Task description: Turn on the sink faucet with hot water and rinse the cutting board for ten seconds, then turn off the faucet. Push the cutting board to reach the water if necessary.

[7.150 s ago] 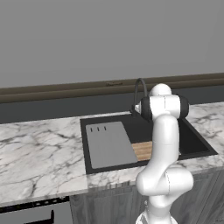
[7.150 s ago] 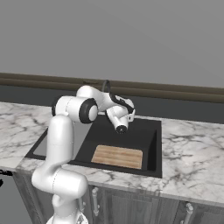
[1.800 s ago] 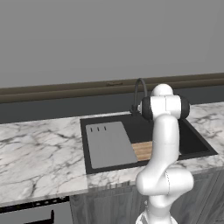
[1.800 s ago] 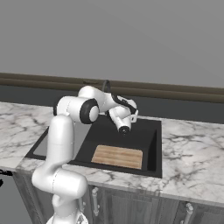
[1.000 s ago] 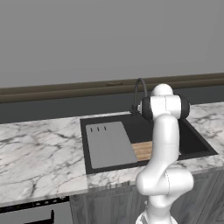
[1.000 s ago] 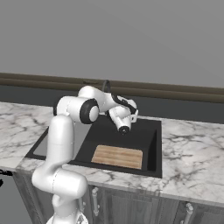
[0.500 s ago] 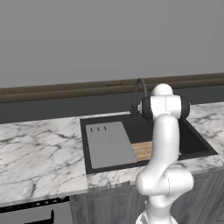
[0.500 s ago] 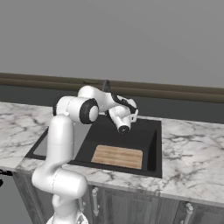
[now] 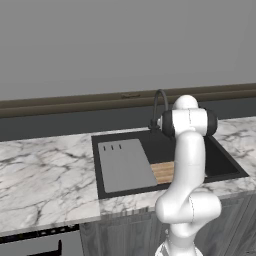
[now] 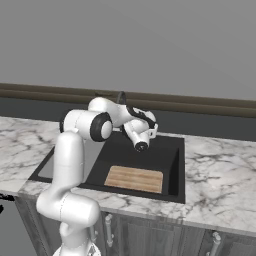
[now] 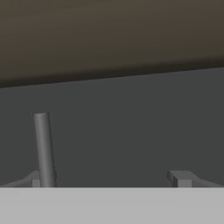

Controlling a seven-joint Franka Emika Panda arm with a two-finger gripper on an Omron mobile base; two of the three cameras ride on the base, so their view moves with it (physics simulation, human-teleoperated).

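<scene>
Two-finger gripper (image 11: 109, 179) of the white arm, fingers spread wide apart and empty; a thin grey upright rod (image 11: 43, 148) rises just beside one finger tip (image 11: 37, 178), against a dark grey wall band below a brown strip. In the right base view the gripper (image 10: 141, 146) hangs over the rear of the wide rectangular black sink basin (image 10: 172, 165), close to the thin dark gooseneck faucet (image 10: 121, 98), whose arched top shows behind the forearm. In the left base view the faucet's tall arched spout (image 9: 160, 102) stands at the sink's back edge, partly hidden by the arm's elbow.

The small rectangular light-brown wooden cutting board (image 10: 134, 178) lies flat on the sink floor at the front, below and nearer the camera than the gripper, well apart from it. A larger flat grey slab with three slots (image 9: 124, 164) covers the sink's left part, just beside the board (image 9: 163, 172). White grey-veined marble counter (image 9: 45, 170) surrounds the basin.
</scene>
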